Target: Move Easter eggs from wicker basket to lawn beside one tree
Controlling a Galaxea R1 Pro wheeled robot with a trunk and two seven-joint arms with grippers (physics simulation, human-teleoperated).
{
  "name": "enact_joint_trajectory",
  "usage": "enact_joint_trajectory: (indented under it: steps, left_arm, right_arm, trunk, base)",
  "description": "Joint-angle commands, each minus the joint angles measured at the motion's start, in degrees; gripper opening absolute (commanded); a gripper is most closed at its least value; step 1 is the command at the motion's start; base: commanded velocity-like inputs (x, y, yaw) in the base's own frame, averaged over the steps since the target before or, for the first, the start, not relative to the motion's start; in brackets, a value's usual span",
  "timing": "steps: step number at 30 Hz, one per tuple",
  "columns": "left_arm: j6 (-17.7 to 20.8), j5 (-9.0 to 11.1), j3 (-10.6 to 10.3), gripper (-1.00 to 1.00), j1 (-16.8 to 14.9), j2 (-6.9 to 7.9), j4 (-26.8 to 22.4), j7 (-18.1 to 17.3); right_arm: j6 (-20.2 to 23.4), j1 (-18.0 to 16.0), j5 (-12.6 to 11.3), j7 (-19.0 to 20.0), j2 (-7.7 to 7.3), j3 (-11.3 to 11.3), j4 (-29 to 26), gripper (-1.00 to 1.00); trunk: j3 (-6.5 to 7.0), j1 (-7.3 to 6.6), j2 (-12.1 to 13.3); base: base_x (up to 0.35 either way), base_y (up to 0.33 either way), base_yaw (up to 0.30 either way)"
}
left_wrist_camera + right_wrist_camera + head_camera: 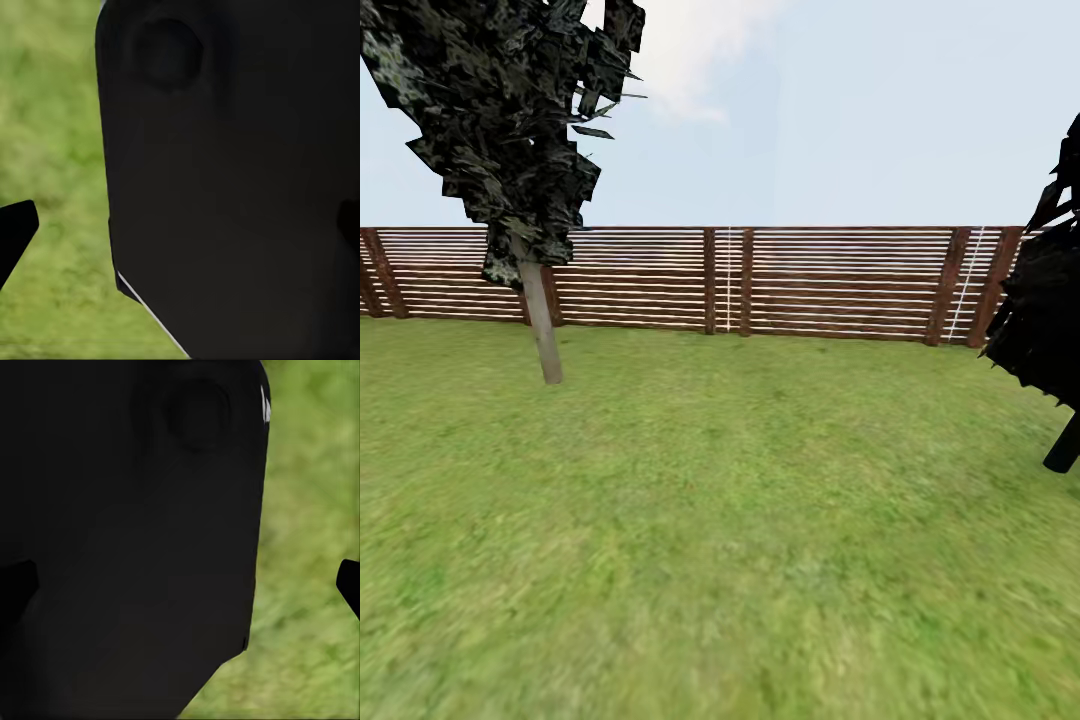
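Lawn (52, 112) grass is blurred behind both wrists' dark robot body panels, each gripper's fingertips set wide apart holding nothing, and it stretches bare to a thin-trunked dark tree (540, 320) and the slatted wooden fence (810, 280).

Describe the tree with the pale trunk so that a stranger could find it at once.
Follow the brown slatted fence to its left part. On the lawn before it stands a tree with a thin, pale grey, leaning trunk; the tree at the right edge looks almost wholly black.
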Motion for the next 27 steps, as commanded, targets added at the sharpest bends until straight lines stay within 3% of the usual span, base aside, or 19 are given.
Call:
enact_joint_trajectory:
  steps: [1,4,9,15,27]
  left_arm:
    - [0.00,0.08,-0.33,1.00,0.33,0.33,-0.09,-0.25]
    - [-0.01,-0.01,-0.27,1.00,1.31,1.30,-0.14,-0.31]
    - [-0.09,0.12,-0.09,1.00,2.94,0.92,-1.02,-0.45]
    - [-0.09,0.09,-0.17,1.00,3.07,0.86,-2.95,-0.50]
    - [-0.09,-0.06,-0.18,1.00,3.06,1.05,-3.16,-0.44]
  right_arm:
    - [-0.12,-0.34,-0.09,0.33,-0.33,0.00,-0.33,1.00]
    - [0.03,-1.32,0.16,0.64,-1.30,0.03,0.32,1.00]
    - [-0.27,-1.85,-0.16,0.53,-2.66,-0.12,0.02,1.00]
    - [-0.34,-1.85,0.15,0.02,-1.50,0.06,0.27,1.00]
    - [-0.35,-1.85,-0.14,-0.09,-1.25,-0.21,0.28,1.00]
  trunk:
    - [-0.03,0.00,-0.01]
    - [-0.03,0.00,-0.01]
    - [-0.03,0.00,-0.01]
    - [-0.03,0.00,-0.01]
    - [-0.03,0.00,-0.01]
  base:
    - [0.000,0.000,0.000]
    - [0.000,0.000,0.000]
    - [0.000,0.000,0.000]
    - [0.000,0.000,0.140]
    - [0.000,0.000,0.293]
